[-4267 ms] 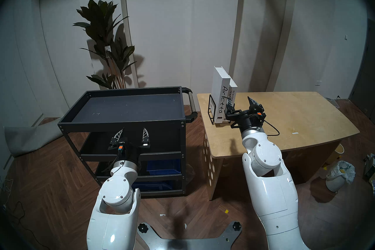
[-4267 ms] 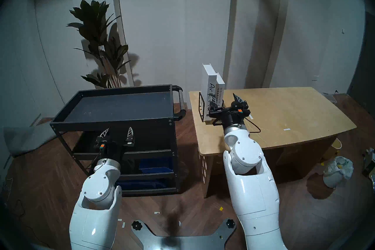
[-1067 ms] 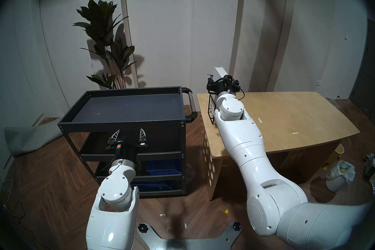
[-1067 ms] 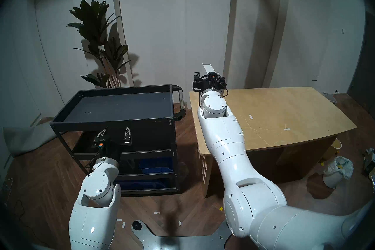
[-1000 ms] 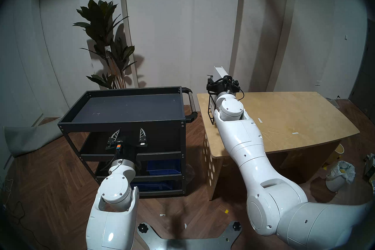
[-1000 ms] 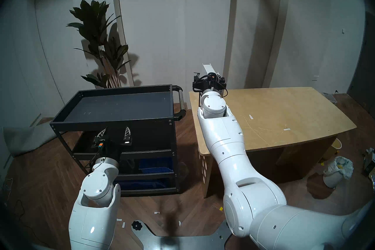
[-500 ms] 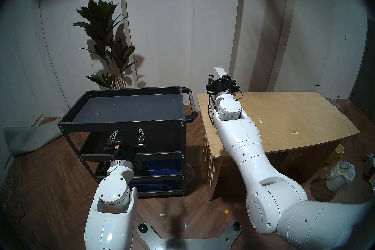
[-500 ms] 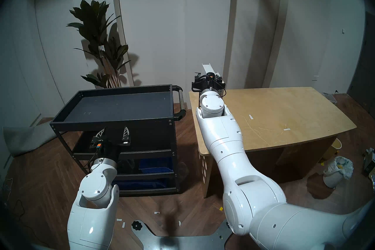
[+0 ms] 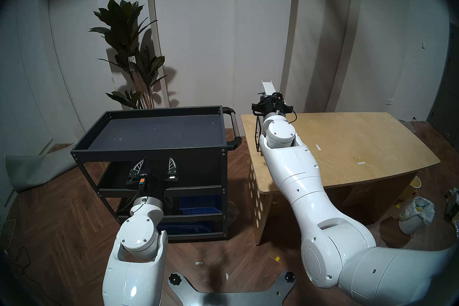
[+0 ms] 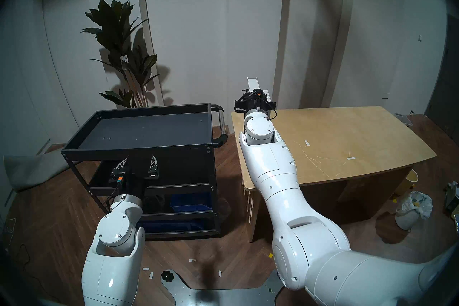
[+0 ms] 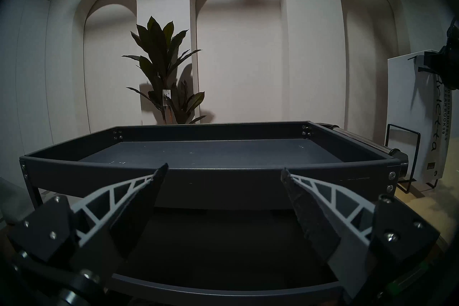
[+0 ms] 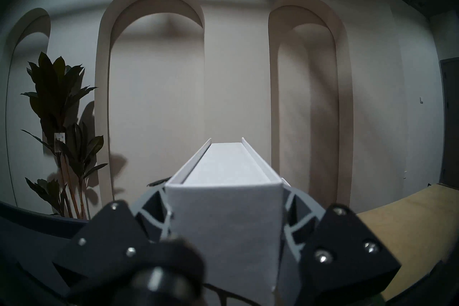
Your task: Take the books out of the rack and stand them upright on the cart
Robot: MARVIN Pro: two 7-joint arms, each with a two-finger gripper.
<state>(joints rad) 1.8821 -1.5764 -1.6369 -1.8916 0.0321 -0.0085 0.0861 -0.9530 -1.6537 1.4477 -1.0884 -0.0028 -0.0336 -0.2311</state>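
The right end effector (image 12: pixel 224 221) squeezes the tall "Arletta" book (image 12: pixel 223 198) near its top. The left end effector (image 11: pixel 223 188) waits open. Pulling crooked may snag the wire rack (image 11: pixel 402 156), I think.

Readable text only on the two white book spines, seen from the left wrist view. Taller book (image 11: pixel 422 111): black handwritten-style letters "rletta" running down the spine, first letter hidden. Shorter book (image 11: pixel 448 121) beside it: printed "DESIGNHOTELS YEARBOOK09". Small tag on the plant (image 11: pixel 166 94): too small to read.
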